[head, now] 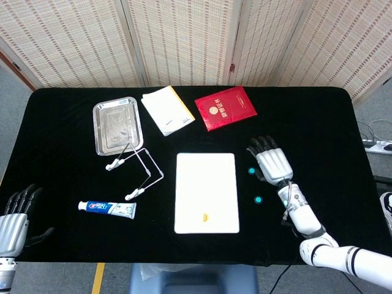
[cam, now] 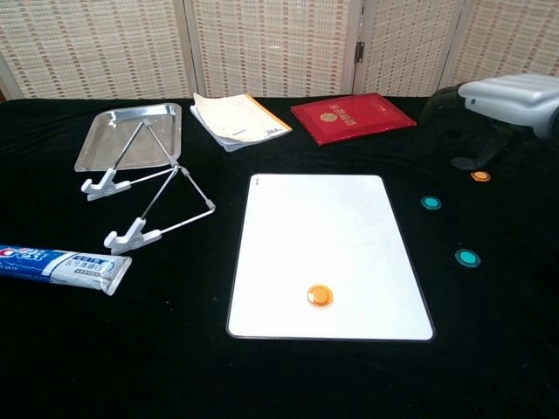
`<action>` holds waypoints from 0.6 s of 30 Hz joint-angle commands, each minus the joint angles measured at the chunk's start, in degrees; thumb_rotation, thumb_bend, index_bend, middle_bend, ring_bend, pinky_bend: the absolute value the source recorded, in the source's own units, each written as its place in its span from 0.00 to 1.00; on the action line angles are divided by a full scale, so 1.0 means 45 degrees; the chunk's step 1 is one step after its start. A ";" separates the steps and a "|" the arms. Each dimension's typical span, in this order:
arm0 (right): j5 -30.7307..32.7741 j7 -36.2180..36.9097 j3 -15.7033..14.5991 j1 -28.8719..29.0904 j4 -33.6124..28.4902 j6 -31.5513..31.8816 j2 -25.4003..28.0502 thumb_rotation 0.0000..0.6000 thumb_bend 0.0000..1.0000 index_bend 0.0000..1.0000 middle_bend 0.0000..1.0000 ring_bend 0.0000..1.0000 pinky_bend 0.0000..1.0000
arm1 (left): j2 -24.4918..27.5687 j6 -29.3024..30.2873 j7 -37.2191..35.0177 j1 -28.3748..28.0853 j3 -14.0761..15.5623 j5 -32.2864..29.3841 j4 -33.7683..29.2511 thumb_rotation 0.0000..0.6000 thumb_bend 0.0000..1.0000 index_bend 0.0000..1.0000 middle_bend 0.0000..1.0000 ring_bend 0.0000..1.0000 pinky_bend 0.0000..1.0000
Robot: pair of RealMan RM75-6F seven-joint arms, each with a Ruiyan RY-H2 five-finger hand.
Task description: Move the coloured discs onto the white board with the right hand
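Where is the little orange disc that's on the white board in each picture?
Head view: the orange disc lies near the bottom edge of the white board, about the middle.
Chest view: the same disc lies on the board's near part, a little right of middle.
Shared landmark: the red booklet lies beyond the board's far right corner in both.
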 commanded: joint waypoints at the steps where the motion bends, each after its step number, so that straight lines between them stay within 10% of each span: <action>1: 0.1376 -0.0055 0.0261 0.0424 0.1165 -0.0672 -0.0116 1.00 0.43 0.25 0.12 0.02 0.00 | 0.0032 -0.0015 0.0130 -0.0019 -0.0006 0.0001 -0.0120 1.00 0.20 0.03 0.02 0.07 0.00; 18: 0.4229 -0.0353 -0.0145 0.1881 0.6788 -0.2761 -0.2608 1.00 0.43 0.35 0.15 0.04 0.00 | 0.0186 -0.0198 0.0533 0.0025 -0.0024 -0.0318 -0.0424 1.00 0.20 0.03 0.02 0.07 0.00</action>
